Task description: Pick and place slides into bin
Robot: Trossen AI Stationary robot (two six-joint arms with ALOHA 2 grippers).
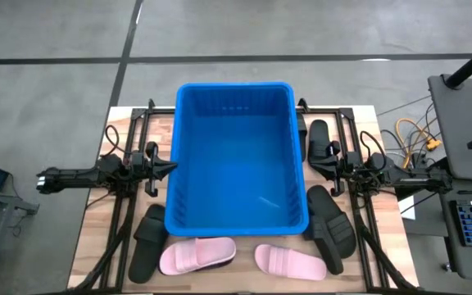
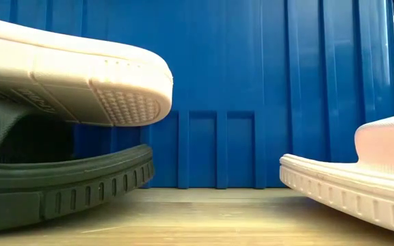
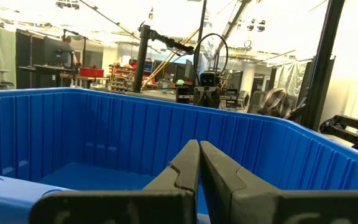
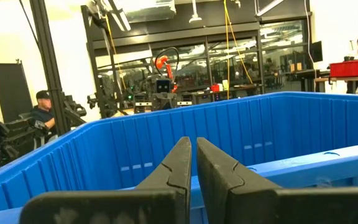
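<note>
Blue ribbed bin; black slides; pink slides

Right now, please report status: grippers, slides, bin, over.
Left gripper shut, empty, at the bin's left rim. Right gripper shut, empty, at its right rim. Bin empty; black slides and pink slides all on table. Nothing in the way.

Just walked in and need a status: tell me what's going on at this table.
Nothing is being handled. The blue bin sits empty mid-table. The left gripper and right gripper rest shut at its side walls, holding nothing. The slides lie outside: two pink slides before the bin, one black slide left, three black ones right.
</note>
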